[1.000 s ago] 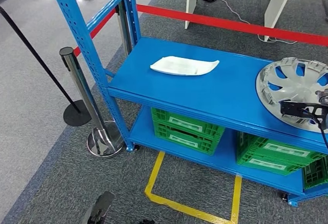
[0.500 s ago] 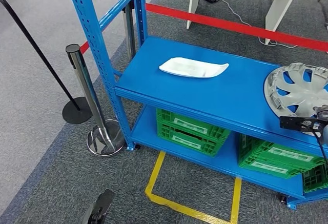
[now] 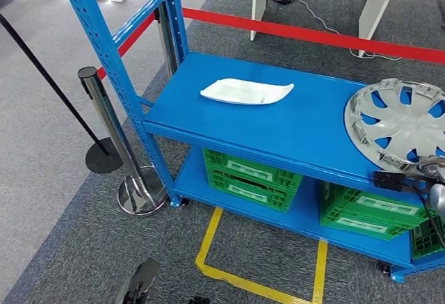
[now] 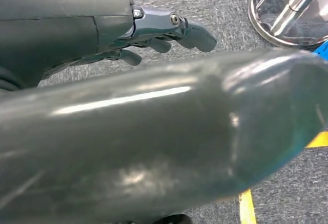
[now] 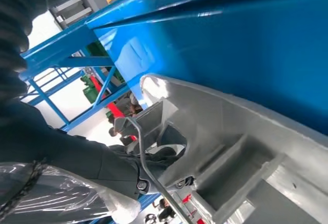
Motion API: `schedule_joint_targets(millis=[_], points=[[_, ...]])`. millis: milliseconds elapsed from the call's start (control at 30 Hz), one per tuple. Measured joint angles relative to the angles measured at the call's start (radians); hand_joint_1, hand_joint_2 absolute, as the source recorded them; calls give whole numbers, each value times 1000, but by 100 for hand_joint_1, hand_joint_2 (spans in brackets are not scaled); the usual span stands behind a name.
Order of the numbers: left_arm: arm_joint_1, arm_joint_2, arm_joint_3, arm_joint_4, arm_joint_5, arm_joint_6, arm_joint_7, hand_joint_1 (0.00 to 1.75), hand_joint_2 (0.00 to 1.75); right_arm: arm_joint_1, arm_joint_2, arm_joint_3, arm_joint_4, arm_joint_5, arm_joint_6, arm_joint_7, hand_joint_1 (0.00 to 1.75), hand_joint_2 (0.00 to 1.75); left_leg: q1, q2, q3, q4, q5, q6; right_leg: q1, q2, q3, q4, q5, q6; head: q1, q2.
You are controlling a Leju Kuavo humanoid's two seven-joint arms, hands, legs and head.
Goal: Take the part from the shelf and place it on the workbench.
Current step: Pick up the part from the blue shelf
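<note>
Blue shelf (image 3: 294, 120) bears hubcap (image 3: 401, 120) (right hand (image 5: 155, 162) gripping its rim).

The silver hubcap (image 3: 401, 126) is running off the head view's right edge, so its far rim is going unseen, and the right hand (image 5: 155, 165) below it is showing there as little more than a dark bracket at the picture's edge. In the right wrist view dark fingers (image 5: 164, 157) are reaching into the hubcap's ribbed underside, but whether they are actually gripping it is staying unclear. The left hand (image 4: 162, 34) is lying mostly behind a blurred grey thumb.
</note>
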Motion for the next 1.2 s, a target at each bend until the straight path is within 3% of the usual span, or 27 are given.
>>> schedule_joint_targets(millis=[100,167,233,300,333,400,467,500,533,600,667,800,867,933,967,1000,1033,1100,1167,1200], points=[[-1,-1,-3,0,-2,-1,0,0,0,10,0,-3,1,-9,-26,1,0,175,-6,0,90,-192,92,23,6,2,4,1,-2,2,0,0],[-3,-3,-5,0,-3,-1,0,0,0,22,-1,-8,1,-14,-51,2,0,175,-11,1,122,-263,106,31,8,1,2,1,-2,9,1,0],[-2,-6,-6,0,-3,-1,0,0,0,33,-2,-13,2,-15,-76,2,0,175,-11,1,126,-271,106,33,7,0,0,-1,-2,19,1,0],[-2,-9,-7,0,-2,-1,0,0,0,40,-3,-17,1,-16,-98,0,0,175,-7,2,131,-283,112,39,4,0,-13,22,-21,29,3,0],[-3,-11,-7,0,-2,-1,0,0,0,43,-4,-20,1,-16,-106,-1,0,175,-5,3,133,-288,115,43,4,0,-32,61,-44,33,4,0],[-4,-14,-8,0,-1,-1,0,0,0,50,-6,-23,1,-16,-116,-3,0,175,-4,3,133,-289,117,46,2,0,-91,188,-106,41,6,0],[-1,-17,-7,0,0,-1,0,0,0,59,-7,-25,1,-15,-123,-9,0,175,-3,3,132,-288,116,46,0,-1,-134,275,-128,47,6,0],[1,-18,-7,0,1,-1,0,0,0,61,-7,-27,0,-15,-127,-12,0,175,-2,3,132,-287,116,45,-2,-1,-129,264,-111,50,6,0],[1,-19,-7,0,2,-1,0,0,0,62,-9,-29,-3,-15,-132,-16,0,175,-1,2,133,-285,114,42,-5,-2,-105,214,-79,53,6,0],[1,-19,-7,0,4,-1,-2,0,0,59,-12,-32,-11,-15,-145,-19,0,175,-1,2,131,-277,108,33,-9,-3,-34,76,-24,57,7,0],[3,-19,-7,0,7,-1,-5,0,0,55,-15,-34,-20,-16,-153,-21,0,175,-4,1,127,-270,105,24,-9,-1,6,7,-12,49,7,0],[6,-18,-7,0,12,0,-9,0,0,55,-16,-37,-35,-17,-155,-29,0,175,-2,1,119,-252,91,6,-8,2,9,7,-14,19,4,0],[6,-17,-7,0,14,0,-12,0,0,57,-16,-39,-49,-17,-156,-34,0,175,-1,2,80,-163,39,-3,-10,0,10,6,-13,8,2,0],[9,-17,-7,0,17,0,-14,0,0,60,-16,-40,-64,-15,-157,-37,0,175,0,3,17,-25,-21,-8,-9,0,7,6,-12,3,0,0],[11,-17,-7,0,18,0,-15,0,0,61,-16,-40,-71,-14,-157,-37,0,175,1,3,-3,19,-31,-8,-9,0,7,6,-12,3,0,0],[13,-17,-7,0,19,0,-15,0,0,62,-16,-39,-77,-13,-157,-38,0,175,1,3,-5,24,-22,-6,-9,1,6,6,-12,2,0,0],[14,-17,-7,0,20,0,-15,0,0,63,-16,-39,-82,-12,-157,-38,0,175,1,3,13,-11,5,-3,-8,1,6,6,-11,3,0,0],[14,-17,-6,0,20,0,-15,0,0,61,-16,-40,-94,-11,-157,-38,0,175,-1,3,80,-149,70,8,-6,4,7,7,-11,5,0,0],[12,-17,-6,0,20,0,-15,0,0,56,-17,-40,-108,-10,-155,-43,0,175,-4,2,125,-245,94,16,-4,7,4,8,-9,14,1,0],[12,-17,-6,0,20,0,-16,0,0,54,-17,-39,-115,-10,-154,-47,0,175,-6,2,130,-260,92,19,-3,8,2,7,-7,20,2,0]])
